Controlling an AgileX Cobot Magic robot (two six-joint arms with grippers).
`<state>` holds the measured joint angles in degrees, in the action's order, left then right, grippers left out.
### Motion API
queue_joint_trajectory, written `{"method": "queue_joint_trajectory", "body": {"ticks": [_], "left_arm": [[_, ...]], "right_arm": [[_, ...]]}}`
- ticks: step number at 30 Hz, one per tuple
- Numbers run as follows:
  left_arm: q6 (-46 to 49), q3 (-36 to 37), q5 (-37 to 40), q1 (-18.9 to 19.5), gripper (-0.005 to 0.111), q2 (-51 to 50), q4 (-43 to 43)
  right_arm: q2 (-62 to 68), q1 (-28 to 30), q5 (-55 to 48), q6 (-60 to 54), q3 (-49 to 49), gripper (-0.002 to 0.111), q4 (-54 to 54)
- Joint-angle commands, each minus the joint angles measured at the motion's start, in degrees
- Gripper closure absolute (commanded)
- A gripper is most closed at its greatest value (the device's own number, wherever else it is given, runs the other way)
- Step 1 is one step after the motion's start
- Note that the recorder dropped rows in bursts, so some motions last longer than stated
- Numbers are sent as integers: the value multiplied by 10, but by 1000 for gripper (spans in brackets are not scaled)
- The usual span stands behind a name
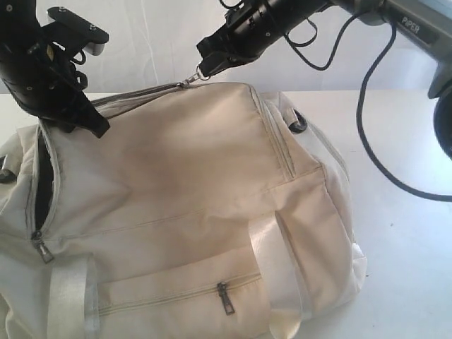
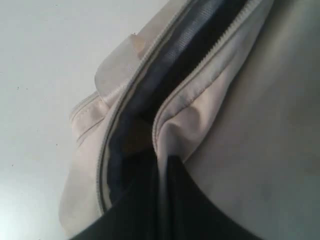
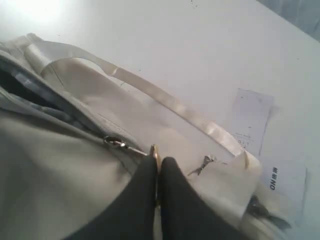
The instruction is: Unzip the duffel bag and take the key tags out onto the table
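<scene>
The cream duffel bag (image 1: 191, 162) lies on the white table (image 1: 409, 247) and fills most of the exterior view. My left gripper (image 1: 95, 126) is shut on the fabric edge (image 2: 172, 125) beside the top zipper, at the bag's left end. My right gripper (image 1: 206, 70) is shut on the top zipper's pull tab (image 3: 155, 151), with the slider (image 3: 114, 142) just ahead of its fingertips (image 3: 170, 167). Behind the slider the zipper gapes, and the dark lining (image 2: 150, 90) shows in the left wrist view. The key tags are hidden.
A zipped side pocket (image 1: 224, 296) and an end zipper pull (image 1: 42, 248) face the camera. A black D-ring (image 1: 298, 127) sits at the bag's right end. A black cable (image 1: 374, 141) hangs over the table on the right. Paper sheets (image 3: 252, 120) lie beyond the bag.
</scene>
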<state>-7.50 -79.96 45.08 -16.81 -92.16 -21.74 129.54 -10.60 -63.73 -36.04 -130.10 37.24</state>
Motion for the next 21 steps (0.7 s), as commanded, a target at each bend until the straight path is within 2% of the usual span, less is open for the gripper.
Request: {"method": "queue_joint_trajectory", "body": {"ticks": [1,9,15,21], "left_arm": [[2,0,46,1,107,8,-12],[2,0,45,1,107,8,-15],[18,0,47,1,107,8,-13],[19,0,45,1,107,8,-13]], "right_arm": [[-17,32,-6,10,-6,108,-28],[-35,68,-62,31,-6,108,-45],[-46,81,-62,51,-3,108,-68],[-77,89,-62,57,50,108,-88]]}}
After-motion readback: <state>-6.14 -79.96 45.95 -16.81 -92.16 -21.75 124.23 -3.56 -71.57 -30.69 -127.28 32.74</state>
